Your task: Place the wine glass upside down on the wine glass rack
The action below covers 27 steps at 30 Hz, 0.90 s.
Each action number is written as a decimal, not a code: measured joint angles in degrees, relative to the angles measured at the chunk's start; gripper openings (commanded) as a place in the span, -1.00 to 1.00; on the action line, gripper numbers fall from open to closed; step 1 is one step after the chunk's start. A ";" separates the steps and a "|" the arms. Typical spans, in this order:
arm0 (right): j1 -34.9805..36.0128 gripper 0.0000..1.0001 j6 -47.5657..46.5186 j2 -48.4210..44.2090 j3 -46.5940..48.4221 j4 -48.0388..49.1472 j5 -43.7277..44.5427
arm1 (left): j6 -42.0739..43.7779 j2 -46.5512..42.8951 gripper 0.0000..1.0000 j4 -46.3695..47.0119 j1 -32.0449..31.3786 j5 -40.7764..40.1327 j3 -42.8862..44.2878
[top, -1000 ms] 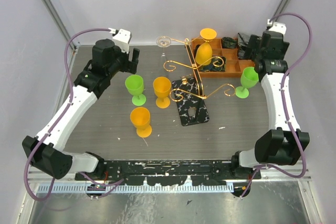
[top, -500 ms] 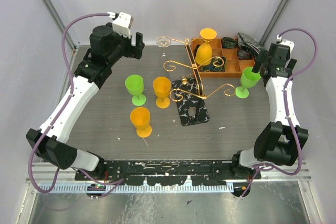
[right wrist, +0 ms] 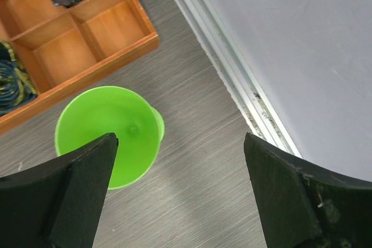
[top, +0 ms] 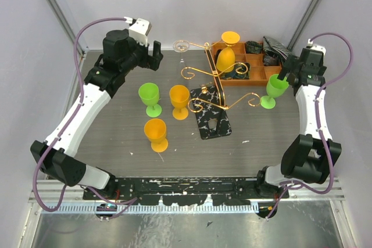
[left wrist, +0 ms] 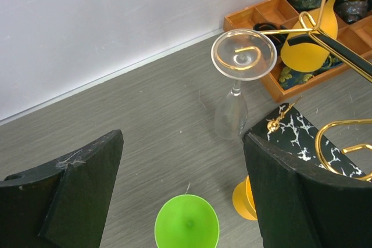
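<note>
On the table, centre, gold wine glass rack. Right of it, upright green wine glass, right hand freshly shifted above, wide, empty; grasp likely next. Farther back, left hand wide, empty, newly raised.

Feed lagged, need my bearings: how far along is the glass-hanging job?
Done: an orange glass and a clear glass hang upside down on the rack. In hand: nothing; left tool and right tool are both open, the right above a green glass. Left: that one, another green glass and two more orange glasses stand upright on the table.
</note>
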 measured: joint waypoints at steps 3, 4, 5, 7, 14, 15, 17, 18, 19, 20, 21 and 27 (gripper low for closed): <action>0.00 0.89 0.59 0.00 2.10 -0.20 -2.58 | -0.11 -0.07 0.92 -1.05 0.00 0.63 -0.55; 0.00 0.88 0.79 0.00 3.37 -0.26 -3.65 | -0.15 -0.31 0.92 -1.01 0.00 0.63 -1.40; 0.00 0.89 1.05 0.00 4.90 -0.37 -4.70 | -0.17 -0.48 0.93 -1.03 0.00 0.63 -2.14; 0.17 0.89 1.42 -0.02 8.46 -0.66 -6.47 | -0.20 -0.74 0.93 -1.07 0.00 0.28 -4.26; 8.22 0.89 0.17 -0.02 23.17 -1.97 -5.60 | -0.20 -0.48 0.93 -2.27 0.00 -0.55 -5.22; 10.45 0.89 -0.31 -0.02 24.79 -2.14 -5.20 | -0.20 -0.15 0.93 -2.54 0.00 -0.57 -4.68; 14.19 0.88 -0.63 -0.02 26.99 -2.51 -4.79 | -0.22 0.87 0.93 -2.80 0.00 -0.57 -3.26; 16.35 0.88 -0.68 -0.02 27.96 -2.67 -4.79 | -0.22 1.33 0.93 -2.84 0.00 -0.57 -2.78; 17.68 0.88 -0.66 -0.02 28.39 -2.75 -4.79 | -0.22 1.79 0.93 -2.84 0.00 -0.57 -2.29; 19.23 0.88 -0.66 -0.02 28.87 -2.84 -4.85 | -0.22 2.29 0.93 -2.99 0.00 -0.59 -1.84; 20.76 0.87 -0.63 0.00 29.09 -2.80 -4.92 | -0.22 2.71 0.93 -3.17 0.00 -0.59 -1.44; 33.05 0.81 -0.59 2.16 30.69 -2.05 -6.71 | -0.24 5.40 0.94 -4.92 0.00 -1.25 1.09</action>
